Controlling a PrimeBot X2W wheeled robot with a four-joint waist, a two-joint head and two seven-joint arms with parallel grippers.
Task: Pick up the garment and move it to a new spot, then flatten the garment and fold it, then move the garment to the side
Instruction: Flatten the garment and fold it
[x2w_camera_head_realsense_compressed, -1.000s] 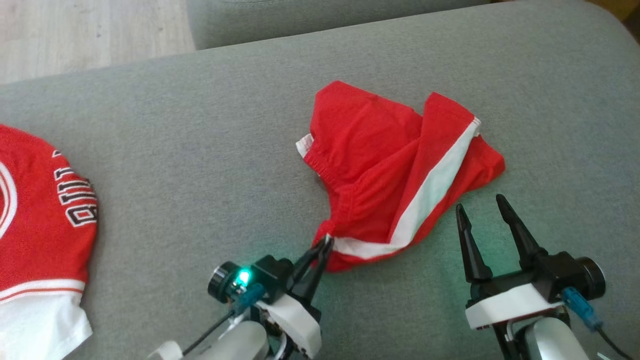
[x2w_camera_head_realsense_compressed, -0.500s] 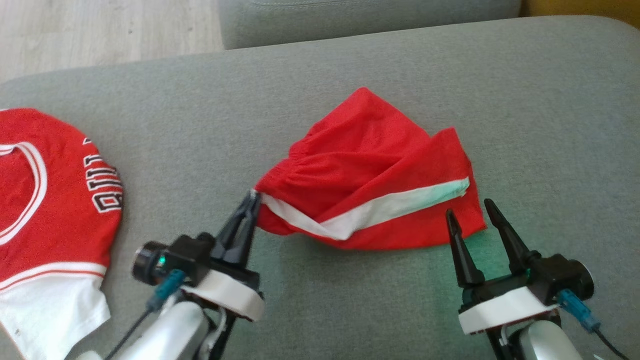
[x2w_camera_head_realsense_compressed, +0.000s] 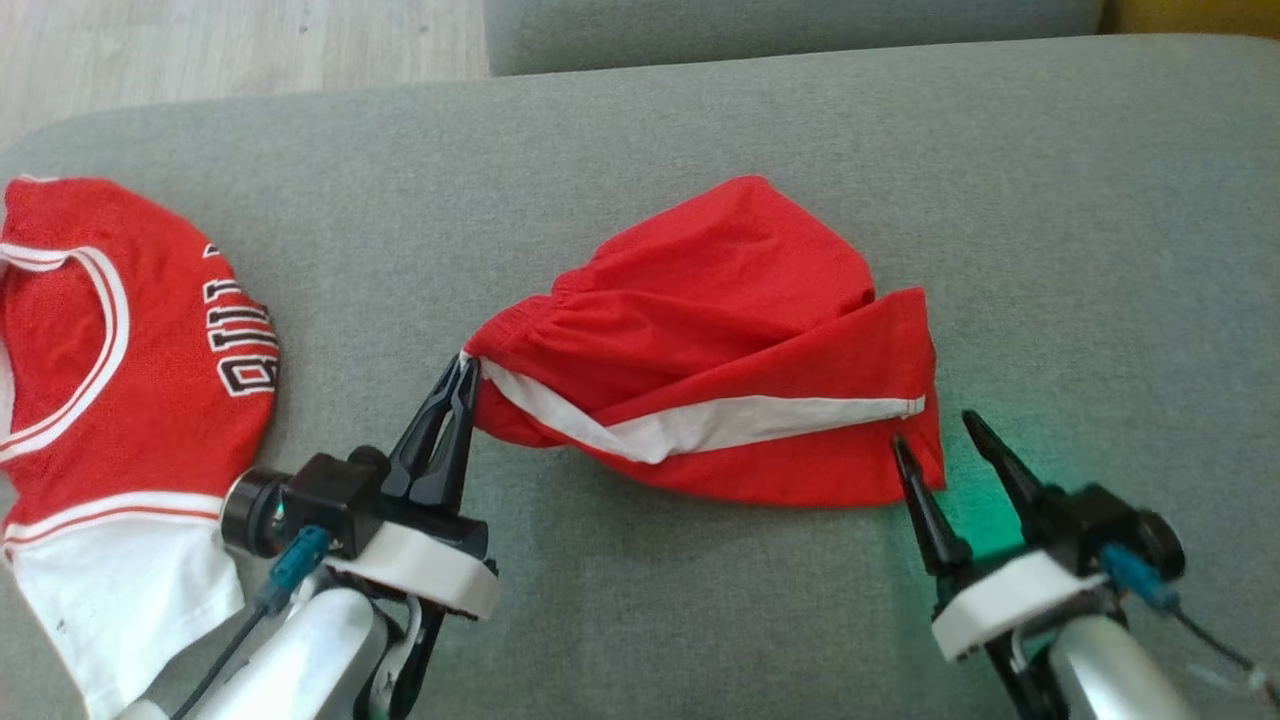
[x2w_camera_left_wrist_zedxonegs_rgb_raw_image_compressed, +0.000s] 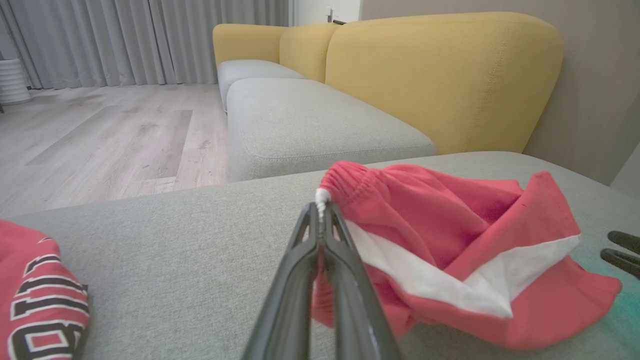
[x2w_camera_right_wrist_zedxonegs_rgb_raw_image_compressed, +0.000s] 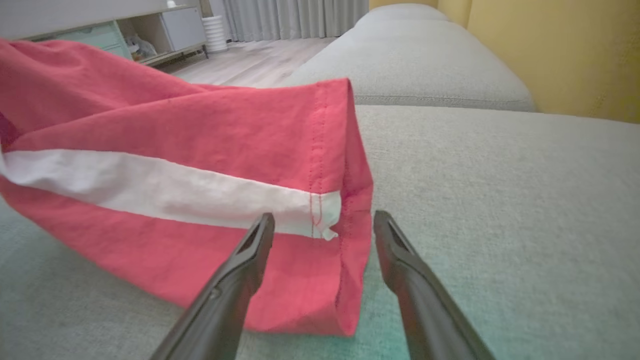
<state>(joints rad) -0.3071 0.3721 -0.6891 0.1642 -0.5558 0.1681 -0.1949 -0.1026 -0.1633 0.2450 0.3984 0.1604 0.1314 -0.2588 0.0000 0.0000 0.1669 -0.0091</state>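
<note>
At the nine o'clock edge of the head view a red jersey (x2w_camera_head_realsense_compressed: 120, 350) lies on the grey cushion (x2w_camera_head_realsense_compressed: 640, 130), well apart from the work. At seven o'clock the left gripper (x2w_camera_head_realsense_compressed: 463, 372) has its jaws pinched shut on the end of the gathered waistband (x2w_camera_head_realsense_compressed: 560, 310) of the garment (x2w_camera_head_realsense_compressed: 720, 330), a pair of red shorts with a white side stripe (x2w_camera_head_realsense_compressed: 720, 425); the left wrist view shows a white nub of fabric poking out past the closed fingertips (x2w_camera_left_wrist_zedxonegs_rgb_raw_image_compressed: 320, 210). The shorts lie near the middle of the cushion, bunched and creased, with one layer folded over another. They appear to be thin, light, limp cloth, so they should lift with almost no effort, yet sag and slide on themselves rather than keep any shape. One pinch alone would probably let the rest trail and twist. The elastic waistband and the stitched hems look like the firmest places to hold, being thicker and less likely to slip than plain fabric. At four o'clock the right gripper (x2w_camera_head_realsense_compressed: 932, 428) stands wide open, holding nothing, its fingers either side of the leg-hem corner (x2w_camera_right_wrist_zedxonegs_rgb_raw_image_compressed: 345, 220) at the end of the stripe, which seems a sound second hold for spreading the shorts flat.
</note>
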